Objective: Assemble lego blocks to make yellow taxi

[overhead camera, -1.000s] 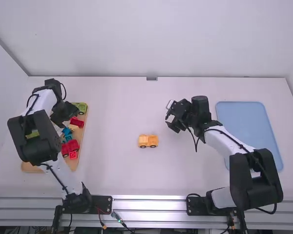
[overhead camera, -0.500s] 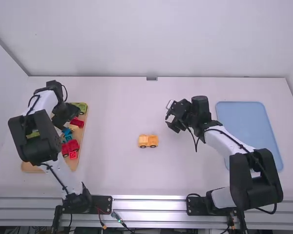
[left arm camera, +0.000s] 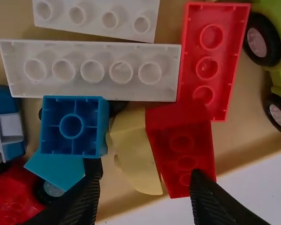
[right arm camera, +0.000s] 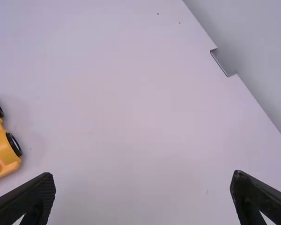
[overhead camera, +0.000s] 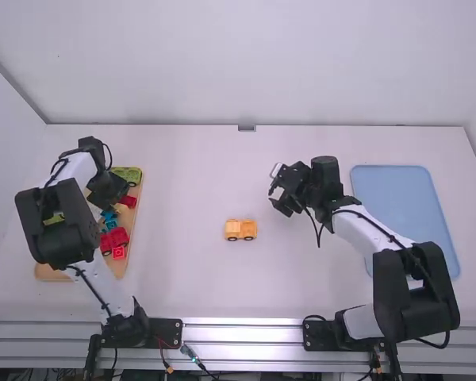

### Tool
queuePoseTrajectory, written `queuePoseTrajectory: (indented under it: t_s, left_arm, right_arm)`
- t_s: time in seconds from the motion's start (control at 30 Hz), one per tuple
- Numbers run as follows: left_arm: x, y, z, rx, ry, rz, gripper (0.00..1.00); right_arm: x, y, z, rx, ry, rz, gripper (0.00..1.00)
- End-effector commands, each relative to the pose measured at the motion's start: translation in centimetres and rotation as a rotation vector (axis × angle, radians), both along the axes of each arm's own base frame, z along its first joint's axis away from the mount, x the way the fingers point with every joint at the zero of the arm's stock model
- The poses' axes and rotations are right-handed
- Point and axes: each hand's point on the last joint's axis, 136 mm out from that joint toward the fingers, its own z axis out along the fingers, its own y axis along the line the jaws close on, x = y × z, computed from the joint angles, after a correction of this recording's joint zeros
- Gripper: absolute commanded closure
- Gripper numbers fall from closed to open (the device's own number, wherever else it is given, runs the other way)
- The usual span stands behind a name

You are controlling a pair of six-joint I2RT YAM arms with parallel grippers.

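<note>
Over the wooden tray's upper part is my left gripper (overhead camera: 111,194). In the left wrist view my left gripper (left arm camera: 147,199) stands open above a pale yellow block (left arm camera: 135,154) and a red block (left arm camera: 185,154) that lie side by side. The yellow wheeled car base (overhead camera: 240,229) stands alone mid-table; part of this yellow car base (right arm camera: 1,150) shows at the left edge of the right wrist view. My right gripper (overhead camera: 279,190) is above the table, right of and farther back than the car base. Seen from its wrist, my right gripper (right arm camera: 143,192) is open with nothing between its fingers.
The wooden tray (overhead camera: 47,275) also holds a green wheeled block (overhead camera: 129,175), white blocks (left arm camera: 91,70), a blue block (left arm camera: 71,126) and red wheeled pieces (overhead camera: 115,238). A blue tray (overhead camera: 404,206) lies at the right, beside the right arm.
My left gripper has shifted slightly right and toward the camera over the wooden tray, uncovering more of the green block. The right arm and the yellow car base have kept still.
</note>
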Motion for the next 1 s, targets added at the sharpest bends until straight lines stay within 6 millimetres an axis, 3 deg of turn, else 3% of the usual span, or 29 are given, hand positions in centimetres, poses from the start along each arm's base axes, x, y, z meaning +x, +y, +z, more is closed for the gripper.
queuePoseTrajectory:
  t_s: [0.0,0.13,0.33,0.67,0.97]
  left_arm:
    - [-0.7,0.2,-0.1,0.022,0.023,0.011,0.51]
    - [-1.4,0.6,-0.1,0.045,0.053,0.047,0.51]
    - [-1.7,0.4,-0.1,0.039,0.067,0.046,0.64]
    - [-1.8,0.1,-0.5,0.035,0.065,0.041,0.57]
    - [-1.8,0.0,-1.5,0.034,0.053,0.041,0.57]
  right_arm:
    - [0.0,-0.1,0.5,0.008,-0.009,-0.006,0.01]
    - [0.0,-0.1,0.5,0.008,-0.009,-0.006,0.01]
    - [0.0,-0.1,0.5,0.007,-0.005,-0.005,0.01]
    - [-0.3,-0.1,0.1,0.002,0.013,-0.005,0.01]
    - [-0.3,-0.2,0.1,0.002,0.016,-0.007,0.01]
